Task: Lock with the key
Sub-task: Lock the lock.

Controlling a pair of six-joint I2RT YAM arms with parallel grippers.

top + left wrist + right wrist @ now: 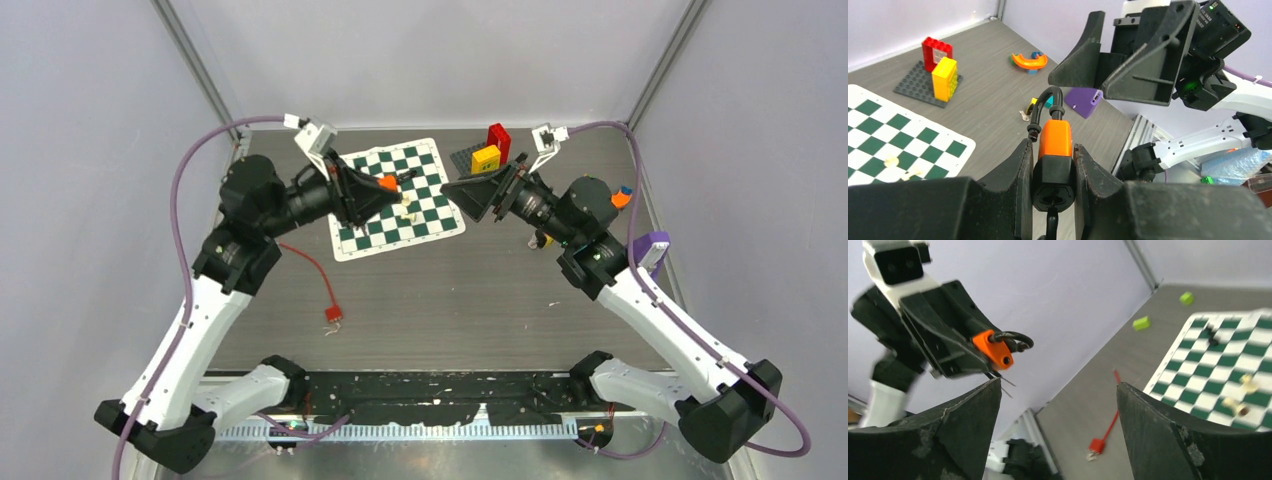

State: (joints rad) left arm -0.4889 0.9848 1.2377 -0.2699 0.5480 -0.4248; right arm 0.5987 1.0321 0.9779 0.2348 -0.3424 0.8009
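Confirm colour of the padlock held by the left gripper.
Padlock: orange body, black base and shackle. Best in the left wrist view.

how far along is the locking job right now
Done: the orange padlock is off the table, clamped in the left end effector. In hand: the right end effector stands open and empty, facing the padlock. Left: a dark piece hangs under the lock body, possibly the key. Whether the shackle is seated cannot be told, so locking looks unconfirmed.
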